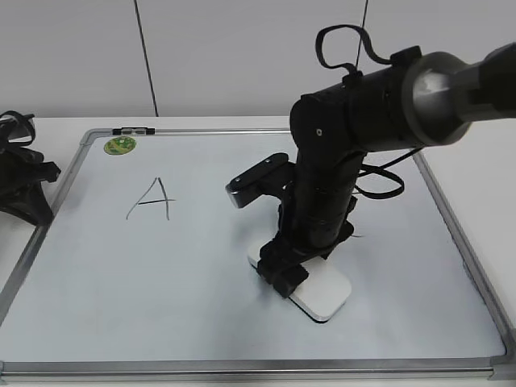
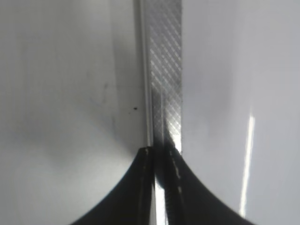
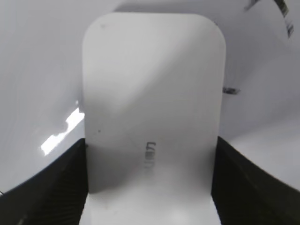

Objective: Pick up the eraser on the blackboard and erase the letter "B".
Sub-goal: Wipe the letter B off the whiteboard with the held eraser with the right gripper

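Gripping flat white rounded eraser, right gripper ribbed.

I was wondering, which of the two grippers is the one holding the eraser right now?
The right gripper: its jaws sit on either side of the white eraser on the blackboard. The left gripper holds nothing, resting shut over the board's metal frame.
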